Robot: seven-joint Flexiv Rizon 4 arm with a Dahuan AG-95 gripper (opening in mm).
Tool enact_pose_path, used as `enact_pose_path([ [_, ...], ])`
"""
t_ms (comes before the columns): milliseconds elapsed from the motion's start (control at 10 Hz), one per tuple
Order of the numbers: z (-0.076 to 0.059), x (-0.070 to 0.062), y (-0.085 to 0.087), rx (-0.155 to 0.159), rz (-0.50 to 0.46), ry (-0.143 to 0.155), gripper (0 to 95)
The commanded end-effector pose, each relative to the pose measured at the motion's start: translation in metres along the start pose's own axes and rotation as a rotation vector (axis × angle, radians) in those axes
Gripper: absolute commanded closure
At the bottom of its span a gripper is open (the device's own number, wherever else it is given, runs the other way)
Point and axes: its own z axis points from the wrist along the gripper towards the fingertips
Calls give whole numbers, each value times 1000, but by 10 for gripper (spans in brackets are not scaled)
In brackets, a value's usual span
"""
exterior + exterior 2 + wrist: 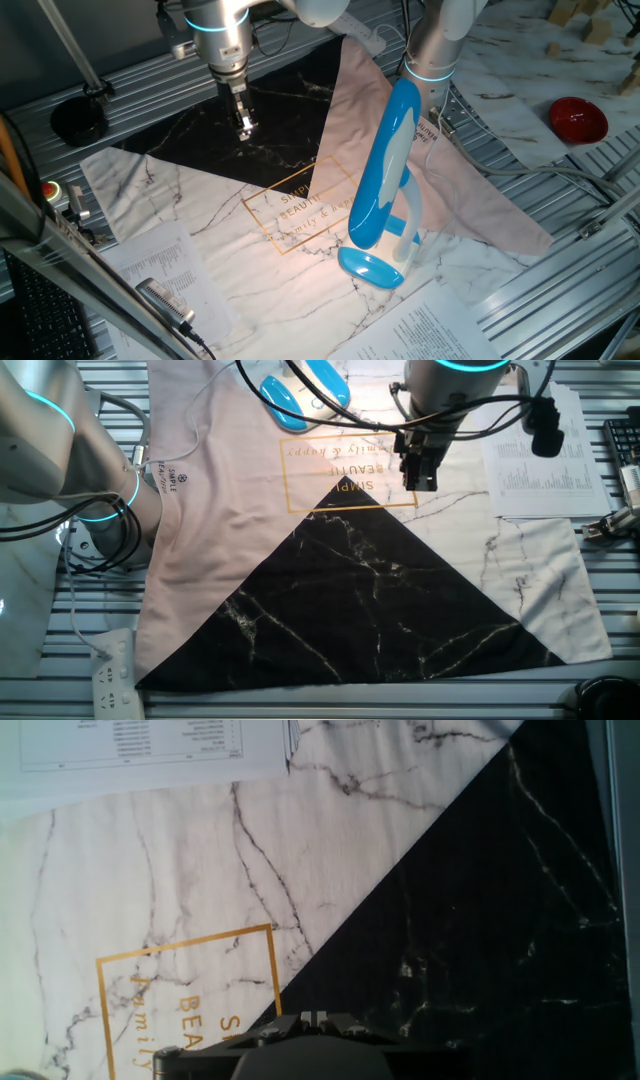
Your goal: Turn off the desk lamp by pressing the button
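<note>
Printed papers (440,335) closest, flat along the near edge of the bench (560,300). Just behind them, toward the right side, the desk lamp (385,165): blue, bent over, glowing on the marble mat (210,215). So not off yet. Over by the far edge, above the black part of the mat, the pincer (245,127), well apart from the lamp. Spread or pressed together? Pressed together. Button too small to find; most likely on the little blue base (370,268). Better to come across slowly, aim straight down, push gently with one tip, and mind the tall head so as not to knock it.
</note>
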Motion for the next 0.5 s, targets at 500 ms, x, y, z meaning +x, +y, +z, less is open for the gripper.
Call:
enact_pose_path([
  [500,0,0,0,-385,43,41,950],
])
